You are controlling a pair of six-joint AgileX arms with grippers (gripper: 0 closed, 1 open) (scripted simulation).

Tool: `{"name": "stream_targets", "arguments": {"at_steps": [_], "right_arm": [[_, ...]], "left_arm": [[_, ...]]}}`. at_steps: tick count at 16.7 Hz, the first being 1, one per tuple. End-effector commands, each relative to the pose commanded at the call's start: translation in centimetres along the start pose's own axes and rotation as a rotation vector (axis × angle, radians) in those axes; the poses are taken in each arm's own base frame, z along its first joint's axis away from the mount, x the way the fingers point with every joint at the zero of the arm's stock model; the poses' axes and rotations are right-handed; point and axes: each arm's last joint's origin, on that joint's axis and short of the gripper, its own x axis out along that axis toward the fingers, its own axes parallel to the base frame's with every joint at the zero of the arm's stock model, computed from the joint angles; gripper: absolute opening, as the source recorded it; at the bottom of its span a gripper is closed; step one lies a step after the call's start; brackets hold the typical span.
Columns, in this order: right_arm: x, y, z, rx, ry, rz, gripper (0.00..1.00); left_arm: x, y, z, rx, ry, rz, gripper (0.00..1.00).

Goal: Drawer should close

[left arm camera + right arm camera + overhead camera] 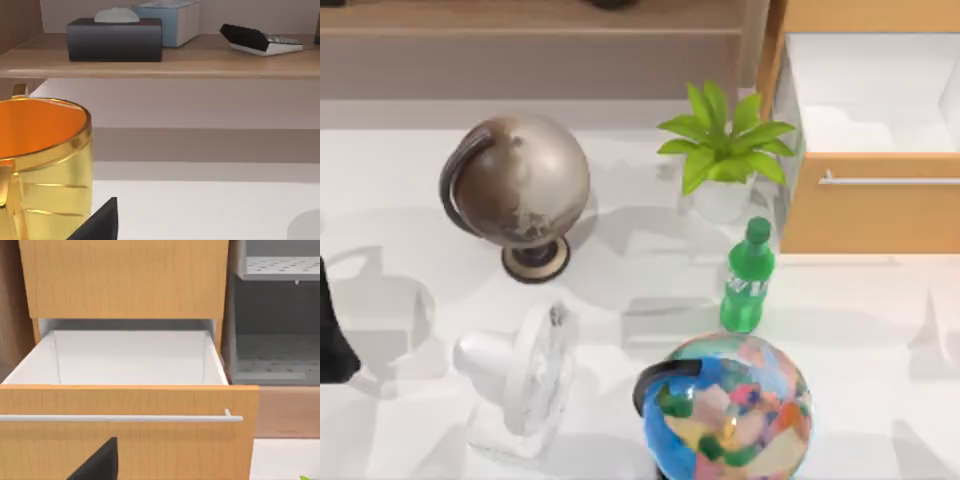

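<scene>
We are listing the table from left to right: our left arm parked at the left edge, claw state impossible to tell; grey globe; white fan; potted plant; green bottle; coloured globe. The drawer is standing open at far right. Our right gripper is facing its front, claw state unclear. We are judging a square, centred push under the silver handle best.

Little of the AgileX robot's body is visible. The left arm is a matte black, smooth-edged shape left of the grey globe. Each wrist view has a plain black, pointed wedge of gripper housing, without visible cables, screws or markings.
</scene>
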Motion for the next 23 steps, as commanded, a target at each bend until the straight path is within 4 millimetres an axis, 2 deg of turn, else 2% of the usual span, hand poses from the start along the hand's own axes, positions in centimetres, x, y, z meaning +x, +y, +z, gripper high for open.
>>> {"name": "stream_targets", "arguments": {"at_steps": [3, 7, 11, 15, 18, 23], "right_arm": [[0.0, -0.1, 0.3, -0.001, -0.005, -0.003, 1.00], [0.7, -0.8, 2.9, -0.004, -0.024, -0.007, 1.00], [3.0, -2.2, 5.8, -0.002, -0.005, -0.002, 1.00], [5.8, -4.2, 7.7, 0.003, 0.009, 0.000, 1.00], [6.9, -5.3, 8.6, 0.001, 0.002, 0.000, 1.00], [7.0, -5.4, 8.6, 0.001, 0.002, 0.002, 1.00]], "left_arm": [[0.0, 0.0, 0.0, 0.000, 0.000, 0.000, 1.00], [0.0, 0.0, 0.0, 0.000, 0.000, 0.000, 1.00], [0.0, 0.0, 0.0, 0.000, 0.000, 0.000, 1.00], [0.0, 0.0, 0.0, 0.000, 0.000, 0.000, 1.00], [0.0, 0.0, 0.0, 0.000, 0.000, 0.000, 1.00], [0.0, 0.0, 0.0, 0.000, 0.000, 0.000, 1.00]]}}
